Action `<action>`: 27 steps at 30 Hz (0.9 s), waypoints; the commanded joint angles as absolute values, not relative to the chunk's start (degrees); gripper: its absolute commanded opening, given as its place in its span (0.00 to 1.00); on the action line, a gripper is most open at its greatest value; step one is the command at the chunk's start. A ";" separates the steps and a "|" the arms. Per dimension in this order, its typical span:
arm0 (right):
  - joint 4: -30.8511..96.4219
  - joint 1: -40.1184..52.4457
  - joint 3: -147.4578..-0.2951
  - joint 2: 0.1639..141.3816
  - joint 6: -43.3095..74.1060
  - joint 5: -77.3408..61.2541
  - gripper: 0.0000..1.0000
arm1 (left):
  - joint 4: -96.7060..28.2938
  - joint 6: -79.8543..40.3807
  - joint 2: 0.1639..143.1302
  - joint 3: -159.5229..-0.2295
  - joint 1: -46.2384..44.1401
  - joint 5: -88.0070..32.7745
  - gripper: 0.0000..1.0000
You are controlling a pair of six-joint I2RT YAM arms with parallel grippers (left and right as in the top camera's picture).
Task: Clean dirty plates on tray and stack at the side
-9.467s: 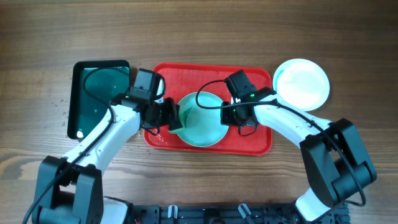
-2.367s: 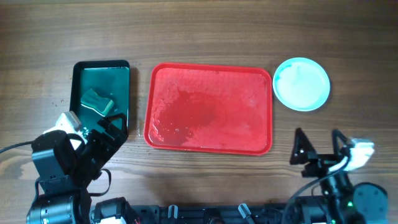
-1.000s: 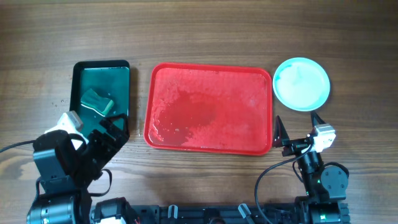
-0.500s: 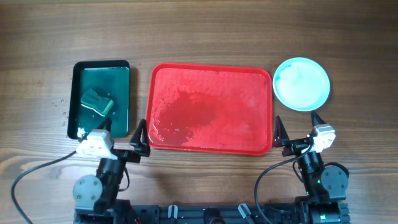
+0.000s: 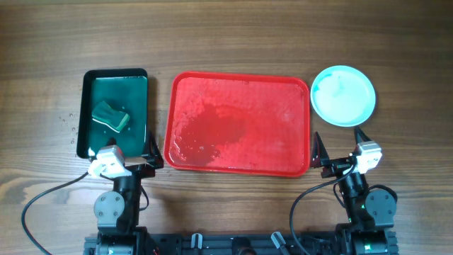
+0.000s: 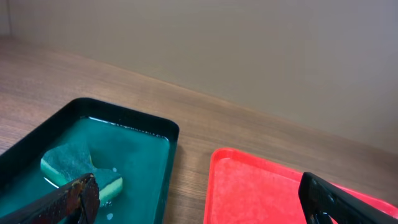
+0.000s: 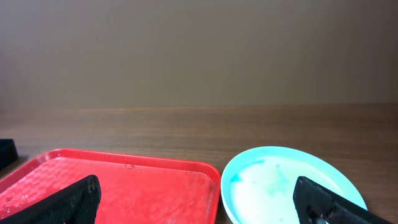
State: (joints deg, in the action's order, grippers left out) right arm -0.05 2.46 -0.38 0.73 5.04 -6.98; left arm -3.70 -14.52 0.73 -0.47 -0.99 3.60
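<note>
The red tray point(image 5: 241, 85) lies mid-table, wet and with no plate on it; it also shows as the tray point(image 6: 261, 193) in the left wrist view and the tray point(image 7: 124, 186) in the right wrist view. A round light turquoise plate point(image 5: 343, 95) sits on the table just past the tray's far right corner; I cannot tell how many plates lie under it. Close up, the plate point(image 7: 280, 186) looks wet and pale inside. My left gripper point(image 5: 131, 157) point(image 6: 202, 199) is open near the tray's front left corner, holding nothing. My right gripper point(image 5: 340, 145) point(image 7: 199, 205) is open at the front right corner, holding nothing.
A dark green narrow tray point(image 5: 88, 106) with water stands left of the red tray, and a green sponge point(image 5: 110, 115) lies in it. In the left wrist view the green tray's rim point(image 6: 124, 115) and the sponge point(image 6: 74, 168) show. Water drops dot the wood at the far left.
The left arm has moved up and left from over the red tray to near the green tray's front edge. The right arm has moved up and right from over the red tray to its front right corner; the tray has not moved.
</note>
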 commanded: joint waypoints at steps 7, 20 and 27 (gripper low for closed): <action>-0.34 2.11 -0.30 0.27 4.51 -6.00 1.00 | -4.47 1.54 0.19 -0.32 -0.21 -1.48 1.00; -0.34 2.11 -0.30 0.27 4.51 -5.98 1.00 | -4.40 2.76 0.21 -0.32 -0.21 -1.48 1.00; -0.32 2.11 -0.30 0.27 4.54 -5.98 1.00 | -4.40 2.76 0.23 -0.32 -0.21 -1.48 1.00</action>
